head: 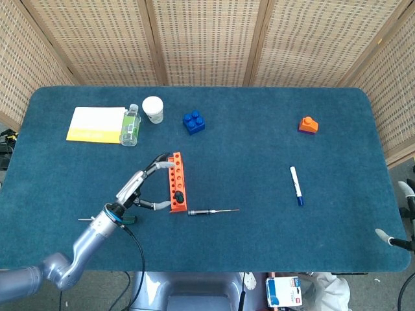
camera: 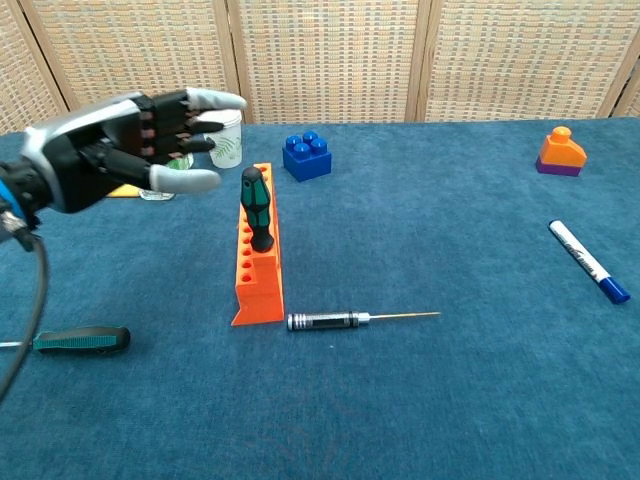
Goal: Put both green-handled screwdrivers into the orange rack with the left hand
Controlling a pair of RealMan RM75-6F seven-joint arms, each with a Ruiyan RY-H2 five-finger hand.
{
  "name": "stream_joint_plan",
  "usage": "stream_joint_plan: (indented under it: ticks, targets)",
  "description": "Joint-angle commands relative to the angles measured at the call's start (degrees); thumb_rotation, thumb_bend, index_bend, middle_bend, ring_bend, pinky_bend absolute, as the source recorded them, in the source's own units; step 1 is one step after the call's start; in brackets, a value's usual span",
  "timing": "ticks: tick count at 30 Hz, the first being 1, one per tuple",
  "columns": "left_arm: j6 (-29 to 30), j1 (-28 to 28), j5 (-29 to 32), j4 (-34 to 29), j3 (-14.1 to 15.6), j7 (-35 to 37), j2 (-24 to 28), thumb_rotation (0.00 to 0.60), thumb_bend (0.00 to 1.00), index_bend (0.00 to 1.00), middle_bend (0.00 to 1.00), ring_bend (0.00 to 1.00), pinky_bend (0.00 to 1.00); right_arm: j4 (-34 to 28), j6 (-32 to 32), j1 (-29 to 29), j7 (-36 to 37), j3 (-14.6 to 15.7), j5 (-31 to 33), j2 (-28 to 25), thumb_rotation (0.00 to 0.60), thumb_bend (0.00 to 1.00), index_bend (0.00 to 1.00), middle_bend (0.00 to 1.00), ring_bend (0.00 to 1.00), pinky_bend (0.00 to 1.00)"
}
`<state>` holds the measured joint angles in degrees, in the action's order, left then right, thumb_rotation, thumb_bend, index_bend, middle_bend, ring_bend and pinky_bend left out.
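1. Rack, orange (camera: 258,262): long block with a row of holes along its top, lying lengthwise on the blue table (camera: 450,380). It serves as the landmark for every entry below.

2. Screwdriver, green-handled, first (camera: 256,207): stands upright in a hole toward the rack's near end, handle up, shaft hidden inside the block. Nothing touches it; the hole alone keeps it standing, so this half of the task looks done.

3. Screwdriver, green-handled, second (camera: 82,340): lies flat on the table well to the left of the rack's near end, handle pointing toward the rack, thin shaft running off the frame edge. Not yet picked up; by my judgement it is the next item to collect.

4. Left hand (camera: 128,148): hangs above the table to the left of the rack's far end, fingers spread and holding nothing, clear of the standing screwdriver. The released pose suits a hand free to go for the second tool.

5. Right hand: two pale-tipped fingers show at the table's far right edge in the head view, well away from the rack; it is spread.

6. Screwdriver, silver-handled (camera: 345,320): lies crosswise just beside the rack's near end, tip pointing away to the right. Not a task item.
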<state>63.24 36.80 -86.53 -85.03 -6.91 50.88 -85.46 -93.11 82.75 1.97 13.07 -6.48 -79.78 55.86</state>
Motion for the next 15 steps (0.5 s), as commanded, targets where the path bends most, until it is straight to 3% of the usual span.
stream_joint_plan:
  ticks: [1, 4, 7, 11, 15]
  targets:
    - [2.3, -2.3, -0.3, -1.7, 1.3, -9.3, 4.3, 0.600, 0.09, 0.15, 0.00, 0.00, 0.00, -0.1, 0.2, -0.1, 0.1, 0.0, -0.2, -0.1, 0.600, 0.00, 0.01, 0.00, 0.00, 0.00]
    - [1.2, -3.7, 2.5, -3.3, 2.8, -26.2, 8.5, 0.600, 0.01, 0.15, 0.00, 0.00, 0.00, -0.2, 0.3, -0.2, 0.1, 0.1, -0.4, -0.1, 0.600, 0.00, 0.01, 0.00, 0.00, 0.00]
    - [-1.7, -4.9, 8.2, -9.3, 4.4, -40.4, 13.1, 0.600, 0.00, 0.15, 0.00, 0.00, 0.00, -0.4, 0.5, -0.2, 0.1, 0.2, -0.5, -0.2, 0.600, 0.00, 0.01, 0.00, 0.00, 0.00]
    - [-2.6, -6.3, 13.0, -13.4, 6.4, -50.9, 15.7, 0.600, 0.00, 0.15, 0.00, 0.00, 0.00, -0.5, 0.5, -0.3, -0.1, 0.3, -0.6, -0.2, 0.600, 0.00, 0.01, 0.00, 0.00, 0.00]
    - [-2.5, -7.5, 14.1, -14.1, 7.9, -55.3, 15.5, 0.600, 0.00, 0.15, 0.00, 0.00, 0.00, -0.6, 0.5, -0.3, -0.2, 0.3, -0.6, -0.2, 0.600, 0.00, 0.01, 0.00, 0.00, 0.00]
